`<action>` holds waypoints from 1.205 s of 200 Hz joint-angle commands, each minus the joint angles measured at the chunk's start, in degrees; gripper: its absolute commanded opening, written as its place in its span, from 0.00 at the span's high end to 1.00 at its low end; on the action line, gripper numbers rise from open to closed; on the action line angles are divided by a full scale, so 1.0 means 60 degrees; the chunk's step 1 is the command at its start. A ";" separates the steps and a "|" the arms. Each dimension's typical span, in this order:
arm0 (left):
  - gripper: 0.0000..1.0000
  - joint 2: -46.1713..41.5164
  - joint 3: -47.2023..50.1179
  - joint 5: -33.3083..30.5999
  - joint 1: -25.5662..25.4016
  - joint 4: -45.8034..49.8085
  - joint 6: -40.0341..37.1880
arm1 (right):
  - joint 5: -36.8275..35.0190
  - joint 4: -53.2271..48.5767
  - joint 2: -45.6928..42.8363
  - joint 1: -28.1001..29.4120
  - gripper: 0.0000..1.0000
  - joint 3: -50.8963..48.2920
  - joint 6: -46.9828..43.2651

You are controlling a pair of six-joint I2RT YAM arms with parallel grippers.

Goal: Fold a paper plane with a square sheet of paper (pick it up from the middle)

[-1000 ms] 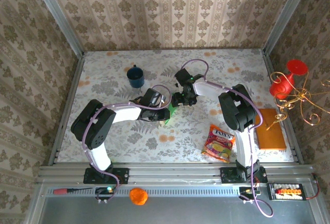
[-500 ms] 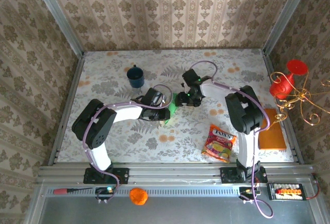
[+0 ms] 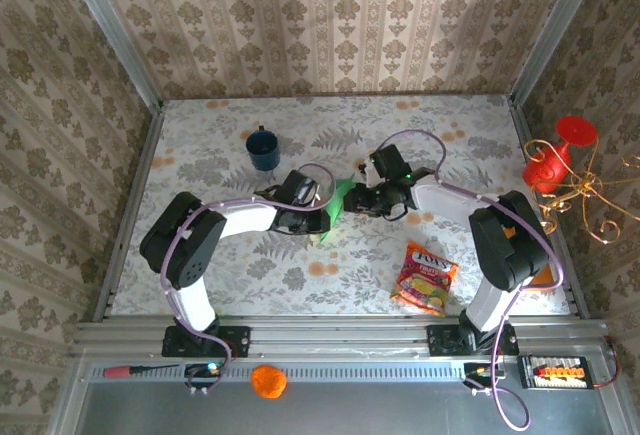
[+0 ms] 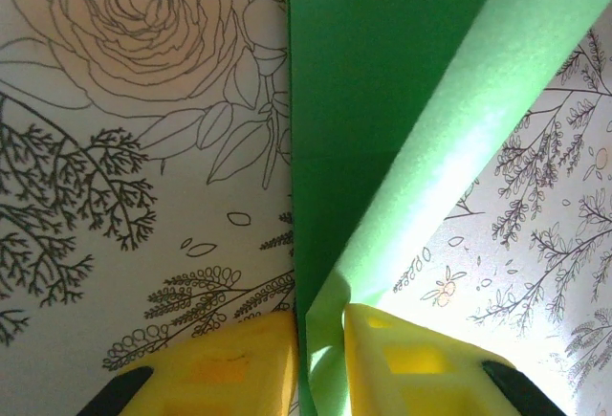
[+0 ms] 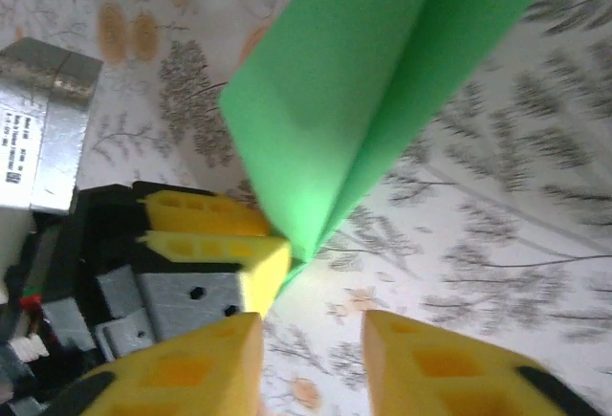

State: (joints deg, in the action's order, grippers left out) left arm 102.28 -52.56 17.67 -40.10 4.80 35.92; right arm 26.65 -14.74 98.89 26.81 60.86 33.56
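Damask-papered walls (image 3: 330, 25), floral tabletop (image 3: 200, 150)

Bright-green part-folded paper, yellow fingers (image 4: 239, 359) — pale floral table (image 3: 400, 115), blue mug (image 3: 264, 150)

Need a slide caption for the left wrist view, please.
Folded green paper clamped between the yellow fingers of the left end effector, flower-patterned table behind.

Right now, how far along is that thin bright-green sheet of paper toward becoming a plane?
Roughly midway. Done: the thin bright-green sheet of paper already has a long crease, one flap raised. In hand: the left gripper pinches it at the fold; the right gripper, jaws apart, sits just short of its corner. Left: the pointed dart shape is not there yet.
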 commanded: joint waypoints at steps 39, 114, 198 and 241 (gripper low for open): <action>0.77 0.0898 0.0341 -0.0290 -0.0269 0.0830 -0.0303 | 0.0563 0.1324 0.1059 0.0424 0.80 0.0490 0.0880; 0.77 0.0883 0.0346 -0.0279 -0.0258 0.0782 -0.0303 | 0.0508 0.1578 0.1859 0.0496 0.84 0.0927 0.1141; 0.78 0.0912 0.0322 -0.0270 -0.0255 0.0816 -0.0303 | -0.0662 0.0862 0.2176 0.0483 0.86 0.1158 0.1031; 0.78 0.0953 0.0329 -0.0250 -0.0259 0.0812 -0.0318 | -0.0692 0.0807 0.2300 0.0470 0.86 0.1223 0.0933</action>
State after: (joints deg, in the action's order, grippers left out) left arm 102.39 -52.62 17.52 -40.10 4.80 35.70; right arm 24.21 -8.01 111.61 29.32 66.50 39.66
